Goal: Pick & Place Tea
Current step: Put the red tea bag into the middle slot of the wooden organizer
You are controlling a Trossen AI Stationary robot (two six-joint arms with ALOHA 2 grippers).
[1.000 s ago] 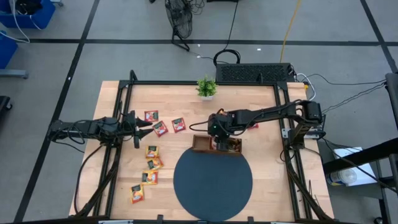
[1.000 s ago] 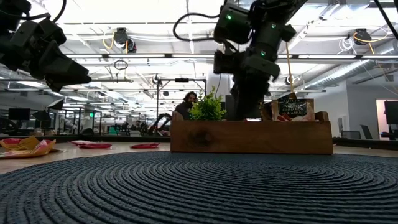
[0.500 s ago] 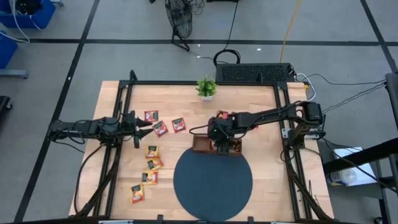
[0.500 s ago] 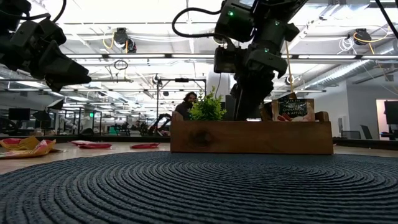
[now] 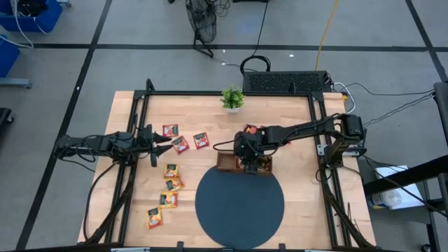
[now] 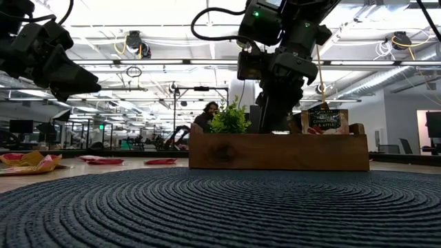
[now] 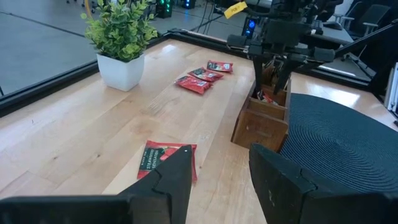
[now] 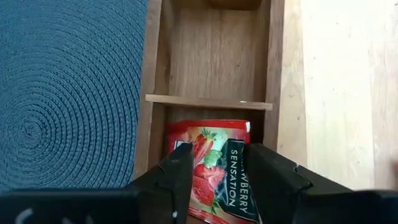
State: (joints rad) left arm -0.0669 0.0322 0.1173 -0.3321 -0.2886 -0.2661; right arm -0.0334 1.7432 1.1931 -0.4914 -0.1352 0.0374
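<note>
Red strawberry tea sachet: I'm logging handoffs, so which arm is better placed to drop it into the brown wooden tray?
Right. Its end effector is part open at the red strawberry tea sachet, which already lies in the brown wooden tray; the left end effector waits farther off.

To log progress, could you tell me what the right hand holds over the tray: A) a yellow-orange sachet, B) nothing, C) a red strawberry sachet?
B: the right wrist view shows the right hand part open and empty, at a red strawberry sachet lying in the wooden tray.
</note>
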